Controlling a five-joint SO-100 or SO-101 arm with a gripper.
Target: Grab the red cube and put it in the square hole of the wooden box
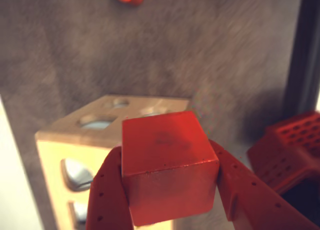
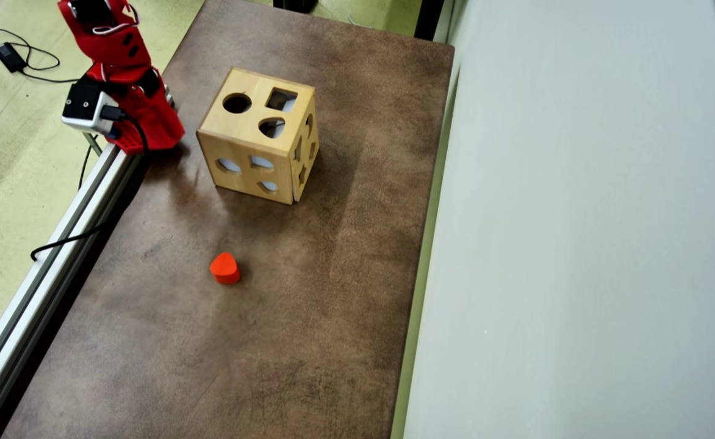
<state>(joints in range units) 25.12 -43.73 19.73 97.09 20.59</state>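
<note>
Right now the claw [image 1: 170, 190] is pinching the red cube [image 1: 169, 167], one red finger [image 1: 107, 195] pressed to each side, and the cube is lifted off the table [image 2: 284, 317]. Behind it in the wrist view stands the wooden box [image 1: 85, 150]. From overhead, the box [image 2: 258, 137] sits toward the far end of the table, near the arm's edge, with the square hole [image 2: 281, 99] on its top face beside a round one. An orange-red rounded triangle block [image 2: 225, 268] lies alone mid-table. The cube itself seems hidden under the arm [image 2: 119, 79] in that view.
</note>
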